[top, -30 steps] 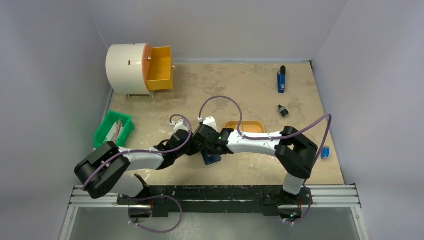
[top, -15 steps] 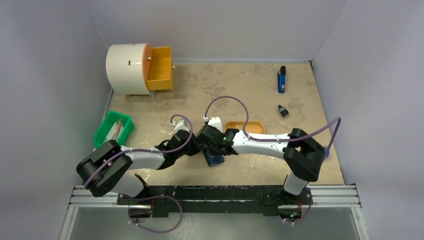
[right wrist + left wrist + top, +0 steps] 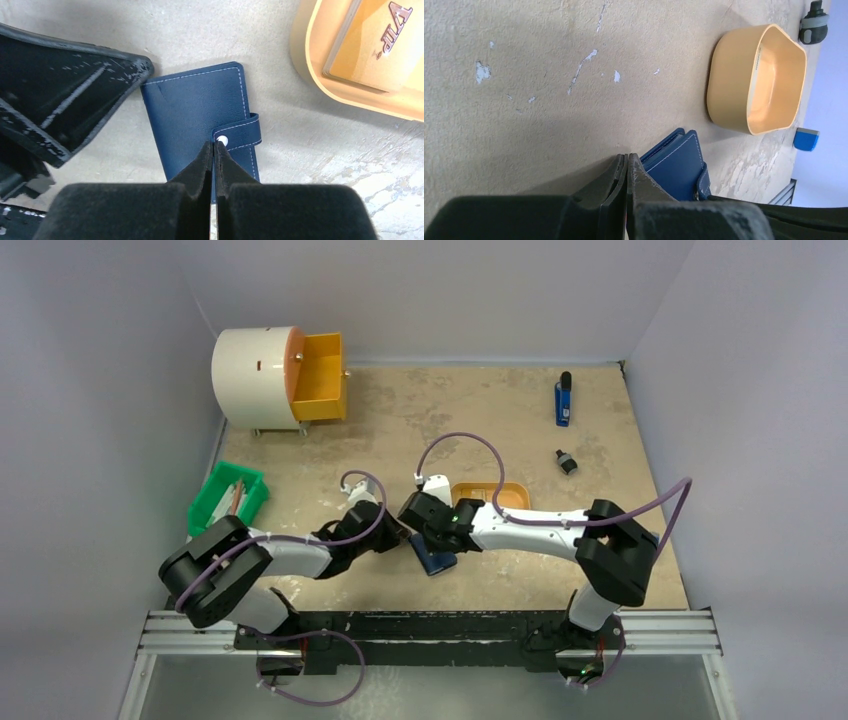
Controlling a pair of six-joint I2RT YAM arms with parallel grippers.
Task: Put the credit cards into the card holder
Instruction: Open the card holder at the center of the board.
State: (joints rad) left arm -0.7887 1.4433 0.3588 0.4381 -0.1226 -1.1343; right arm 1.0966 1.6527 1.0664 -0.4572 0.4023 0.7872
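The top camera sits high over the near edge of the table (image 3: 520, 420) and looks down on all of it from afar. The left wrist camera lies low and close, rolled on its side, sighting along the left gripper (image 3: 626, 159) across the tabletop. The right wrist camera looks almost straight down past the right gripper (image 3: 214, 145), very near. All three share the card holder (image 3: 437, 562) and the orange tray (image 3: 518, 490) (the right wrist view catches only one end of it).
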